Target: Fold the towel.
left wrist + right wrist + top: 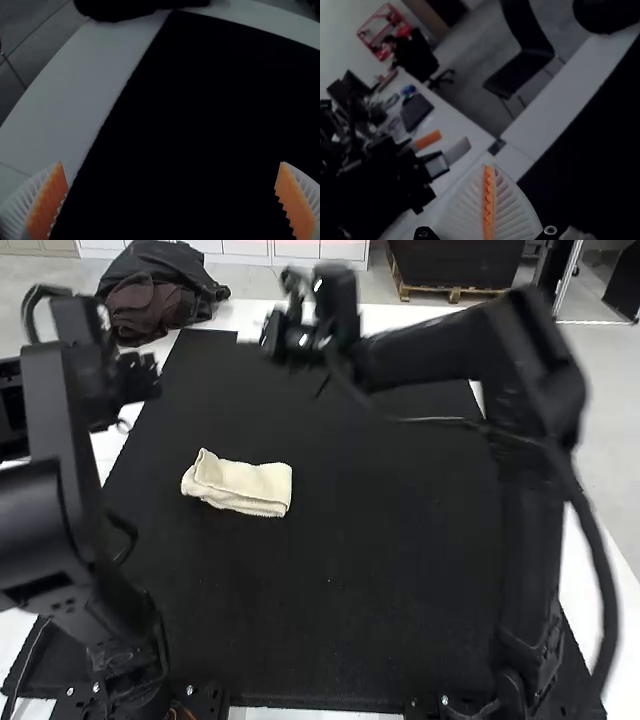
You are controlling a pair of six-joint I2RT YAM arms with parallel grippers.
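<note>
Since the towel (240,488) lies folded toward the left of the bench (70,95), I'd call it done and park, left claw (170,162) wide, right claw (490,166) closed.

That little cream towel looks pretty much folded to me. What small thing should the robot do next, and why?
Probably leave the towel as it is and move both arms away to park. The towel already lies in a small folded bundle on the black mat, and the left gripper is open and empty.
</note>
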